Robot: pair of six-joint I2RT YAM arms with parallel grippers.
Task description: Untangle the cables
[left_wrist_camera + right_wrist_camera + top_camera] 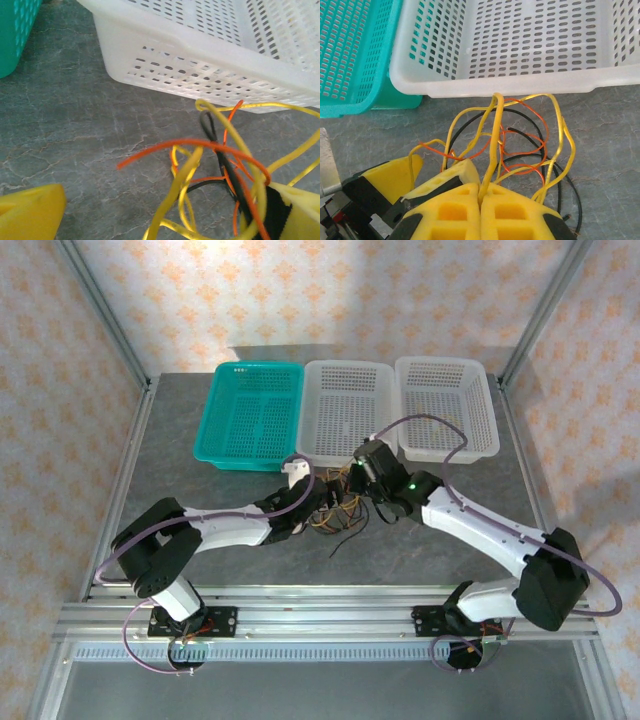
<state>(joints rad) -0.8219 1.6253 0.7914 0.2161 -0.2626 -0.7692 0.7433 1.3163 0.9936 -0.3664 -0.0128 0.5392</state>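
Right gripper (481,194): clenched. I see both yellow pads pressed flat together with the yellow cable (494,135) pinched in the seam, and the strand rises straight up out of it.
Left gripper (167,205): released. The jaws stand wide apart in the left wrist view. Strands cross the gap, bunched toward the right-hand finger. I cannot tell whether any strand rests on it.
Gripper spacing: from the top view I read the two as close together and facing each other across the bundle.
Cables: the yellow cable, orange-red cable (165,146) and black cable (208,126) are looped through one another in a single loose tangle. It sits at mid-table between the grippers, near the front wall of the middle white basket (495,86).
Black cable, loose end: lies on the table (75,125), trailing toward the near edge.
Right arm (480,525): elbow folded out to the right, forearm reaching forward and left to the centre.
Left arm (225,525): upper link leaning left, forearm held low and running right to the centre.
Surroundings: teal basket (350,60), the middle white basket and a second white basket (445,405) stand in a row along the far side.
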